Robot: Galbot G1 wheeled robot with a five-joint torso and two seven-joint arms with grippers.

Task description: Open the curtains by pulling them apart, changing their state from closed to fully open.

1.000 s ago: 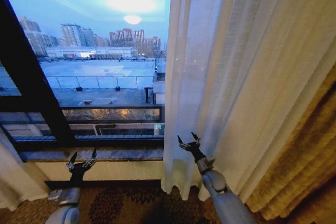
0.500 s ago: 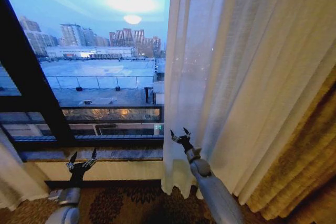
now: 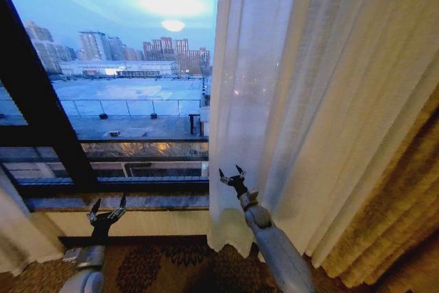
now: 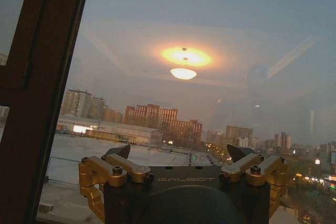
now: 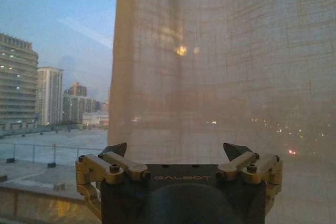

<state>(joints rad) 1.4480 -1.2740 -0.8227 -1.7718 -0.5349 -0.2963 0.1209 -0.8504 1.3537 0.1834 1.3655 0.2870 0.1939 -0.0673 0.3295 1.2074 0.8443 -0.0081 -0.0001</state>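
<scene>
The sheer white pleated curtains [image 3: 309, 101] hang bunched over the right half of the window, their left edge near the middle of the head view. A small piece of curtain [image 3: 17, 231] shows at the bottom left corner. My right gripper [image 3: 230, 172] is open, raised in front of the sheer panel's left edge, low down; in the right wrist view the fabric [image 5: 226, 66] hangs just beyond its open fingers [image 5: 114, 149]. My left gripper [image 3: 108, 204] is open, held low before the window sill, facing bare glass [image 4: 184, 51].
A dark window frame post [image 3: 41, 108] slants across the left. The stone sill [image 3: 116, 201] runs below the glass. Thick mustard-gold drapes [image 3: 398, 217] hang at the far right. Patterned carpet [image 3: 171, 265] lies below.
My right gripper has moved left and slightly up along the sheer panel's edge, and that edge has shifted a little to the left. The left arm has stayed still.
</scene>
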